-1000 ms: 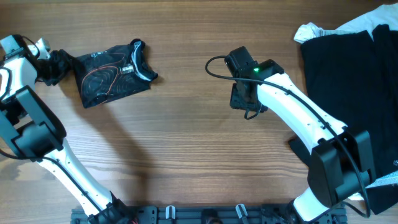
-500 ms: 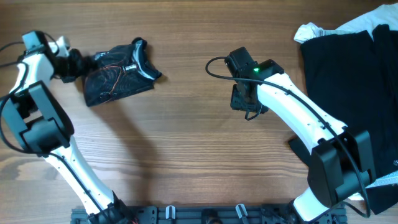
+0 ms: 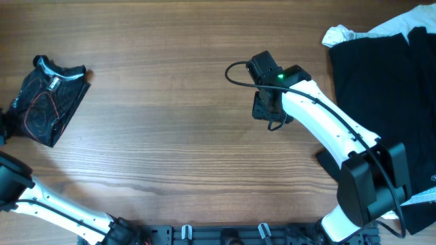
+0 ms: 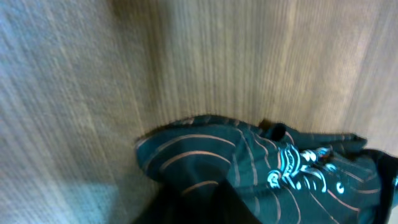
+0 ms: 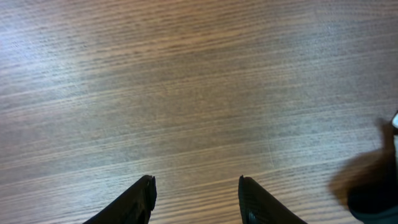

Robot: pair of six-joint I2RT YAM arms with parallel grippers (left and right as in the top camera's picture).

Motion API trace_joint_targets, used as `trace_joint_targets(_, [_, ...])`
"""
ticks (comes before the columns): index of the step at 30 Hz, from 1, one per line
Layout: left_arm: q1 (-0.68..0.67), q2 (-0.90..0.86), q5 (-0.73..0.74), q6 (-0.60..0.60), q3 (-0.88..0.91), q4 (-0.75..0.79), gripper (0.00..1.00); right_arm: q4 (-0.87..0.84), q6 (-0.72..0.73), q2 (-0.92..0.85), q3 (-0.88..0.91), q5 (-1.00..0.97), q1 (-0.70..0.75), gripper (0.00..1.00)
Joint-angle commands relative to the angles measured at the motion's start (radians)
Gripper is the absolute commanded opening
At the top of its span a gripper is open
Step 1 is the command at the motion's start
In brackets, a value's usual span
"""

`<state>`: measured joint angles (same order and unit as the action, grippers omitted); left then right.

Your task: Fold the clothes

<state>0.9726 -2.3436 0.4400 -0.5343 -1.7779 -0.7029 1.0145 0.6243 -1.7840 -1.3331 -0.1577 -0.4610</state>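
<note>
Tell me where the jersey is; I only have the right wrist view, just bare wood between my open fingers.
Observer: Overhead, the black jersey lies folded at the far left of the table, well away from the right gripper.
Operator: Is the left gripper on it?
Observer: The left gripper sits at the jersey's left edge; whether it grips the cloth I cannot tell.
Operator: What else is waiting?
Observer: A pile of black garments with a white one at its corner lies at the right end.
</note>
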Motion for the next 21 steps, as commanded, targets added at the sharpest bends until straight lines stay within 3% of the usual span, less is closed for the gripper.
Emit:
trace_joint_targets(1, [0.008, 0.002, -0.036, 0.003, 0.000, -0.030, 0.50, -0.016, 0.004, 0.017, -0.003, 0.001, 0.001, 0.48])
trace_joint_targets(7, [0.002, 0.056, -0.048, 0.061, -0.001, -0.077, 0.60, -0.007, 0.006, 0.017, -0.003, 0.001, 0.001, 0.48])
trace_joint_targets(13, [-0.049, 0.198, -0.048, 0.186, -0.001, -0.101, 0.65, -0.101, 0.006, 0.017, -0.003, 0.070, 0.001, 0.66])
trace_joint_targets(17, [-0.181, 0.257, -0.048, 0.282, -0.001, -0.099, 0.67, -0.187, -0.002, 0.017, -0.003, 0.137, 0.001, 0.81])
trace_joint_targets(21, [-0.406, 0.264, -0.063, 0.428, 0.000, -0.103, 0.69, -0.255, -0.079, 0.017, -0.003, 0.195, 0.020, 0.88])
